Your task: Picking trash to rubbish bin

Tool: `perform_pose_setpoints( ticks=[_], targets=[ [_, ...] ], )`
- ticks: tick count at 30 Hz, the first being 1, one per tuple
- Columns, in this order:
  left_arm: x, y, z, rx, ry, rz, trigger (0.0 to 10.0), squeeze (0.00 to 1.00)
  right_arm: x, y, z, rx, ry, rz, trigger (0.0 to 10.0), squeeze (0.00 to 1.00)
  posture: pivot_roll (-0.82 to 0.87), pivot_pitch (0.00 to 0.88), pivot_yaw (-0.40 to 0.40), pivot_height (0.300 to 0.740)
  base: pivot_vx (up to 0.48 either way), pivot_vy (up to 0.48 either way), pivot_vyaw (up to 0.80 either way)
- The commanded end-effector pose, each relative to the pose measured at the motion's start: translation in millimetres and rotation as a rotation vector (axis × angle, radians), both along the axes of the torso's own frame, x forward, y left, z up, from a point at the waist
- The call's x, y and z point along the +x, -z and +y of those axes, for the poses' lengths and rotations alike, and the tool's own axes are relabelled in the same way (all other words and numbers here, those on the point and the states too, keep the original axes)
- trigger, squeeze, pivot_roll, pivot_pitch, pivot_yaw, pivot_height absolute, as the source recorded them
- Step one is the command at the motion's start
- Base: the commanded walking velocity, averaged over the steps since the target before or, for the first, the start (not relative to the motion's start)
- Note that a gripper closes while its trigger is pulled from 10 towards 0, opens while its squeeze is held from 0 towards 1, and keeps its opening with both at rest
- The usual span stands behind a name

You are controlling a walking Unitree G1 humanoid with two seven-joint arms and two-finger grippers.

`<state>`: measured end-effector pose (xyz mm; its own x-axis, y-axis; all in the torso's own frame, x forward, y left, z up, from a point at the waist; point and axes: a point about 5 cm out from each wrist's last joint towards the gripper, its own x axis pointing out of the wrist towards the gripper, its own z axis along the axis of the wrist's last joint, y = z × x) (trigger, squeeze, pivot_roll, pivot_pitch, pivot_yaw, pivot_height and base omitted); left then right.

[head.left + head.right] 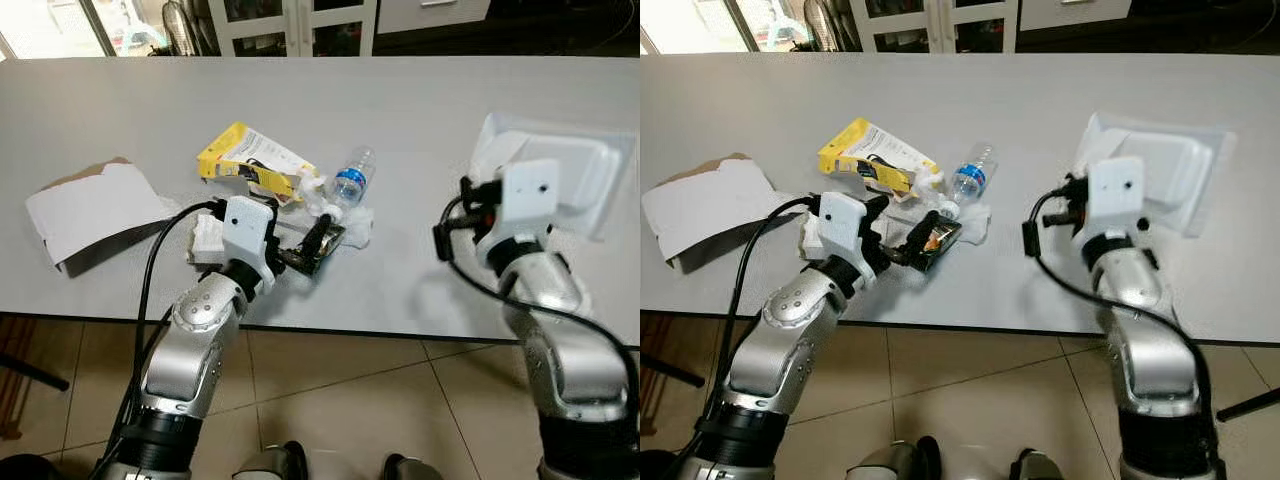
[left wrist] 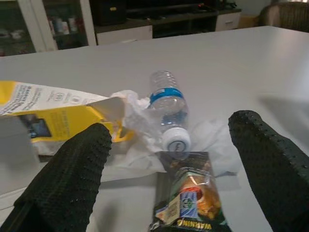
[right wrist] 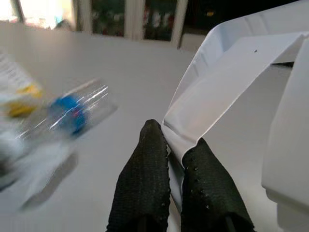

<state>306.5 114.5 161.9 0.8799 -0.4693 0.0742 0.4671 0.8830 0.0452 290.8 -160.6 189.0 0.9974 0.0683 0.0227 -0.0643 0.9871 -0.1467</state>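
Long grey surface (image 1: 400, 100), litter strewn along its near half, tiled floor (image 1: 380, 400) below the edge. White foam box (image 1: 560, 165) at the robot's right, lid raised, the biggest piece of trash in sight. Torn white-and-brown cardboard (image 1: 95, 210) far off at the robot's left, well apart from the rest. Yellow carton (image 1: 255, 160) open near the middle, one end touching crumpled white tissue (image 1: 355, 225). Clear bottle (image 1: 350, 178) with blue label on its side just beside the carton, white cap toward the robot, resting on the tissue. Dark snack wrapper (image 2: 190, 198) flat just in front of the cap, nearest the edge.

Left gripper (image 2: 183, 164) low over the surface at the wrapper, fingers (image 2: 72, 174) spread wide, wrapper between them, neither finger touching it. Right gripper (image 3: 169, 174) at the near edge of the foam box, fingers (image 3: 145, 179) pressed together, pinching a white flap of the box between the tips. Second small white wad (image 1: 207, 240) beside the left wrist.
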Motion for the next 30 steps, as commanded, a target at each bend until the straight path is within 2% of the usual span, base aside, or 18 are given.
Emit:
perform_pose_setpoints(
  ticks=[1, 8, 22, 30],
  targets=[
    [-0.8, 3.8, 4.5, 0.005, -0.02, 0.01, 10.0, 0.0, -5.1, -3.6, 7.6, -0.008, -0.012, -0.036, 10.0, 0.0, -0.05, 0.095, 0.061, 0.74, 0.0, 0.0, 0.0],
    [-2.1, 9.6, 2.6, -0.008, -0.026, 0.032, 10.0, 0.0, -11.8, 4.5, 17.3, -0.005, -0.022, -0.02, 10.0, 0.0, -0.06, 0.096, 0.06, 0.74, 0.0, 0.0, 0.0],
    [-3.2, 13.3, 5.3, -0.02, -0.025, 0.073, 10.0, 0.0, -13.1, 7.5, 7.9, -0.014, 0.038, -0.013, 10.0, 0.0, -0.07, 0.102, 0.069, 0.74, 0.0, 0.0, 0.0],
    [-4.0, 13.8, 3.9, -0.013, -0.008, 0.081, 10.0, 0.0, -12.9, 8.7, 9.6, -0.011, 0.04, -0.009, 10.0, 0.0, -0.07, 0.107, 0.072, 0.74, 0.0, 0.278, 0.0]
  ],
)
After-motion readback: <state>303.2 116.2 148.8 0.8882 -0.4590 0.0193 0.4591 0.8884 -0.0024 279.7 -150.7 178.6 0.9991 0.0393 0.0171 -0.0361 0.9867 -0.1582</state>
